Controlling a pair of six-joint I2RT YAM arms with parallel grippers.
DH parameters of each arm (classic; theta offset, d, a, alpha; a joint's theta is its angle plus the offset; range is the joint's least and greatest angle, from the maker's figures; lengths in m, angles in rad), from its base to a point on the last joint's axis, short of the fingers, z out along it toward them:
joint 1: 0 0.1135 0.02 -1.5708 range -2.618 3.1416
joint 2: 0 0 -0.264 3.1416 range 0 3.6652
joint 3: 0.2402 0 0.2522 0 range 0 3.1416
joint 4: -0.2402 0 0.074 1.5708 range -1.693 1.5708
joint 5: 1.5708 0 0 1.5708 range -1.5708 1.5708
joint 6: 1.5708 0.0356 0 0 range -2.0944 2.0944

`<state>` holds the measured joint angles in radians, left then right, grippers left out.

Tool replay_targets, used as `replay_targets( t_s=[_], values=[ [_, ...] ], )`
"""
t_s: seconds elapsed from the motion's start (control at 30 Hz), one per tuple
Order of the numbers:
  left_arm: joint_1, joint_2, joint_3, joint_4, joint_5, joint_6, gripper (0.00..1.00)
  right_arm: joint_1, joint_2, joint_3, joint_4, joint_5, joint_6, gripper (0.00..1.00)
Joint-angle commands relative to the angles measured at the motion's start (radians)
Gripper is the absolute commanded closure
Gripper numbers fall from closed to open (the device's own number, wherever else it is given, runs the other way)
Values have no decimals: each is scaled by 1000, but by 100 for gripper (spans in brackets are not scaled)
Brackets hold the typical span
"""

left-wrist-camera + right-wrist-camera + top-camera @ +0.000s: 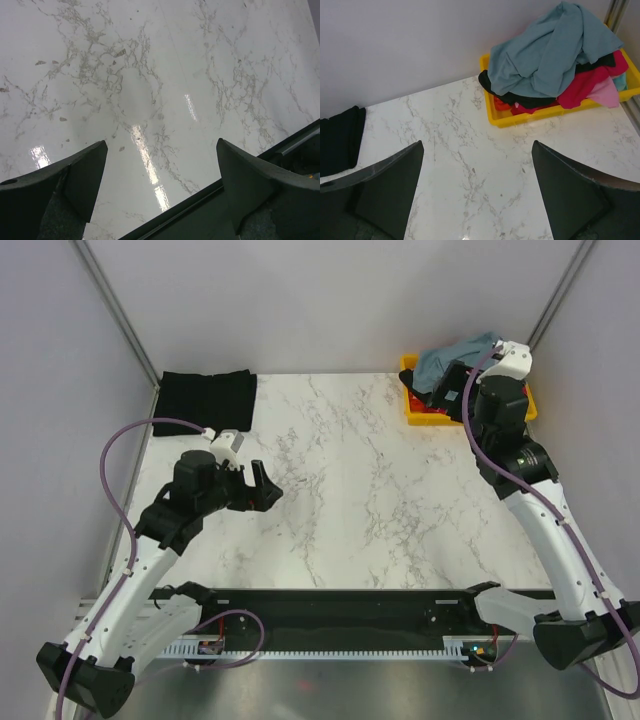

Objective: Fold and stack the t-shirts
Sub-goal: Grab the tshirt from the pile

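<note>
Nearest you, the left claw (264,485) hangs well above bare table (350,500) at about 8 o'clock. Its fingers are wide apart and grip nothing, and its arm is bent at the elbow, reaching inward. The right arm stretches long toward 1 o'clock. The right claw (477,145) is also spread and empty, raised and facing the yellow bin (496,119). In that bin a blue-grey shirt (545,55) is draped over a pink-red shirt (590,82) and some black cloth (492,85). Expect light, limp cotton that sags and drags its neighbours, so pinch one raised fold of the top shirt. At 11 o'clock a black shirt (205,395) lies folded in the far corner.
</note>
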<state>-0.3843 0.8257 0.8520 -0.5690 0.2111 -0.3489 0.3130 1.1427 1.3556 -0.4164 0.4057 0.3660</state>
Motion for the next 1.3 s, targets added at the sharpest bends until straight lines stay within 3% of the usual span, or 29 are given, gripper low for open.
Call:
replay_targets(
  t_s=[0.0, 0.2, 0.37, 0.5, 0.57, 0.8, 1.0, 1.03, 1.07, 1.13, 1.17, 1.23, 1.27],
  values=[
    [-7, -5, 15, 31, -16, 50, 2, 3, -46, -45, 62, -37, -58, 2],
    [-7, -5, 16, 29, -26, 51, 2, 3, -8, -21, 76, 42, -68, 2],
    [-7, -8, 16, 27, -36, 51, 2, -37, 208, 114, 34, 147, -91, 2],
    [-8, -8, 16, 27, -42, 51, 2, -231, 495, 343, -70, -148, -17, 5],
    [-8, -7, 16, 24, -45, 51, 2, -313, 586, 402, -91, -226, 14, 5],
    [-11, 3, 16, 24, -55, 53, 2, -410, 941, 734, -120, -238, 28, 11],
    [-11, 16, 21, 18, -82, 56, 2, -437, 1152, 948, -145, -304, 37, 12],
    [-11, 19, 21, 17, -87, 57, 2, -437, 1167, 961, -147, -307, 37, 17],
    [-11, 24, 22, 15, -91, 57, 2, -437, 1178, 970, -157, -304, 40, 35],
    [-11, 29, 24, 15, -96, 57, 2, -437, 1166, 956, -153, -298, 44, 59],
    [-11, 32, 22, 15, -96, 59, 2, -437, 1151, 942, -150, -295, 45, 87],
    [-11, 32, 25, 14, -98, 59, 2, -434, 1094, 904, -145, -277, 48, 100],
    [-11, 32, 25, 14, -98, 59, 2, -430, 1071, 898, -145, -275, 45, 100]
  ],
)
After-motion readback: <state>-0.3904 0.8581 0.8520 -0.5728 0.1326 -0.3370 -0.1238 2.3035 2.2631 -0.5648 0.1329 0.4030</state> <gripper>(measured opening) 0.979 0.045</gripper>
